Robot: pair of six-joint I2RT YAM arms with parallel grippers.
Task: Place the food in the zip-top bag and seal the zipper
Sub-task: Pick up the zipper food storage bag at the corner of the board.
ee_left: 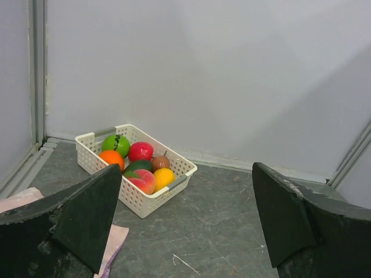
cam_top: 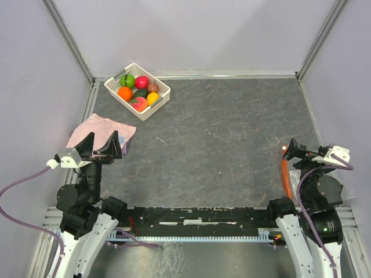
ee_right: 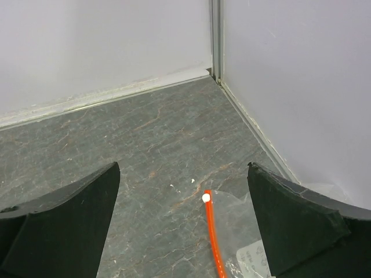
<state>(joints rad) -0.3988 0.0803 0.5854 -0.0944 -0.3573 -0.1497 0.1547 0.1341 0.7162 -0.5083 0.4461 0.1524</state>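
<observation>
The food [cam_top: 139, 90] is several small toy fruits lying in a white perforated basket [cam_top: 162, 100] at the back left; it also shows in the left wrist view [ee_left: 139, 162]. The clear zip-top bag [ee_right: 249, 231] lies flat at the right edge under my right arm, its orange-red zipper [cam_top: 285, 176] running along its left side; the zipper shows in the right wrist view [ee_right: 213, 231] with a white slider at its far end. My left gripper [cam_top: 99, 145] is open and empty above the pink cloth. My right gripper [cam_top: 298, 152] is open and empty above the bag.
A pink cloth [cam_top: 98, 130] lies at the left under my left gripper, also in the left wrist view [ee_left: 113, 246]. Grey walls with metal rails [cam_top: 197, 74] close the table on three sides.
</observation>
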